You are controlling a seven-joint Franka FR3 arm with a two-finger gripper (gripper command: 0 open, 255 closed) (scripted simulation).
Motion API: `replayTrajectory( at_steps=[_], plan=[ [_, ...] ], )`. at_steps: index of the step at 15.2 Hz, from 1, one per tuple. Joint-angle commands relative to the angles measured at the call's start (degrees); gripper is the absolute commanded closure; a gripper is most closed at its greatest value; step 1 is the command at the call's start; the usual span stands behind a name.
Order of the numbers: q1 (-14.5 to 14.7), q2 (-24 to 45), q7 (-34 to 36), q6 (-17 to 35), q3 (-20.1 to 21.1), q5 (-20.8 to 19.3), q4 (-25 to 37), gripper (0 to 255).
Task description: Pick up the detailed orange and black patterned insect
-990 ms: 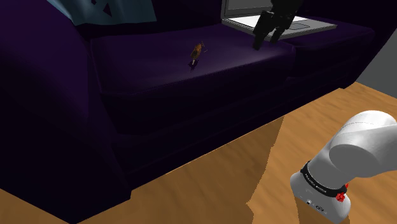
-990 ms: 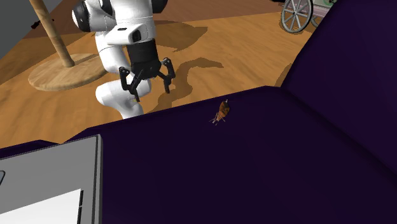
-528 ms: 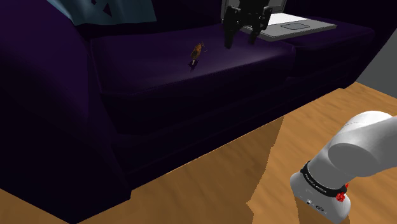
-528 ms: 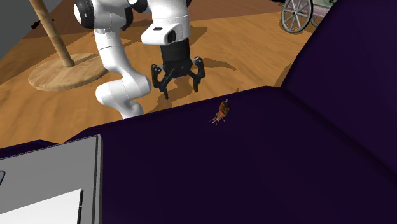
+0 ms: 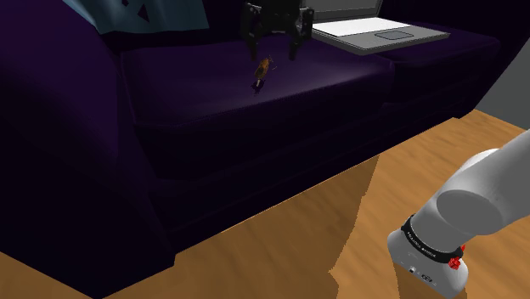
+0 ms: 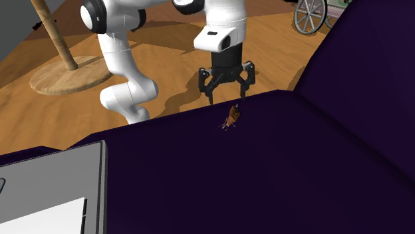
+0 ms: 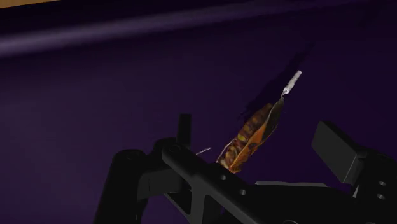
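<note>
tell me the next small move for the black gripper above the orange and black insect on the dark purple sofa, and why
Probably lower straight down. The open black two-finger gripper hangs above the orange and black patterned insect, which rests on the dark purple sofa seat; the wrist view shows it between the fingers, untouched.

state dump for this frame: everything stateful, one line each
end effector: open, empty, hovering just above the insect.
insect: on the sofa seat, untouched, not lifted.
laptop: open, resting on the sofa seat.
</note>
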Motion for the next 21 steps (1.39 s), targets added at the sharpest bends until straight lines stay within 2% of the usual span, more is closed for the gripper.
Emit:
replayTrajectory(
  at_steps=[1, 10, 11, 21],
  plan=[
    [0.0, 4.9, 5.0, -1.3, 2.1, -1.2, 5.5, 0],
    [0.2, 3.1, 4.3, 4.8, 1.8, -0.3, -2.3, 0],
    [0.2, 3.1, 4.2, 4.9, 1.8, -0.3, -2.4, 255],
    [0.2, 3.3, 4.3, 4.0, 1.8, -0.4, -1.3, 255]
  ],
)
